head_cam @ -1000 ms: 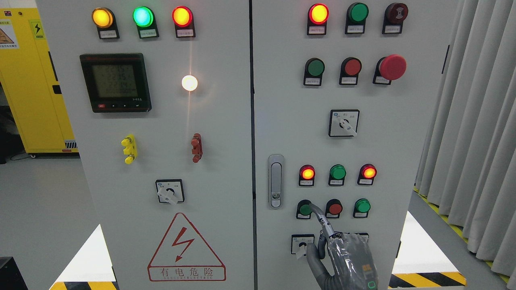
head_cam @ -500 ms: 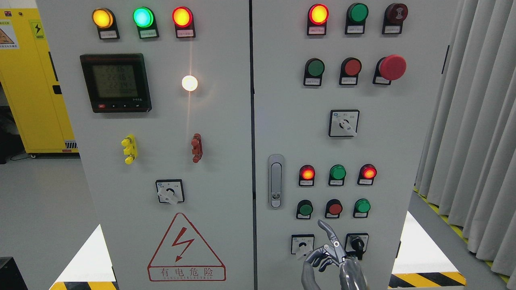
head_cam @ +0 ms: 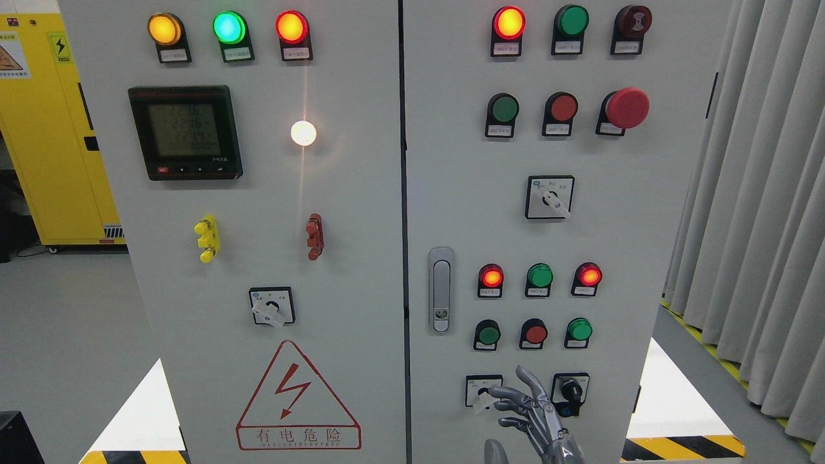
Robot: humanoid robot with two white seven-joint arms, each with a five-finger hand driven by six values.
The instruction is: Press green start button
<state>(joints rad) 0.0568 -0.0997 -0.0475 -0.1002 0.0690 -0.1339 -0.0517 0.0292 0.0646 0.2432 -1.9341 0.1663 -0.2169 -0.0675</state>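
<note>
Grey metal fingers (head_cam: 515, 394) of the right hand (head_cam: 532, 415) were spread and held nothing, low on the pale grey cabinet door (head_cam: 451, 212), between two square rotary switches; the round green start button (head_cam: 488, 335) sat above them, apart from the fingertips, leftmost in a row with a round red button (head_cam: 535, 334) and a green lamp (head_cam: 579, 330).

Warning triangle sign (head_cam: 298, 396) on cabinet reads 有电危险.
</note>
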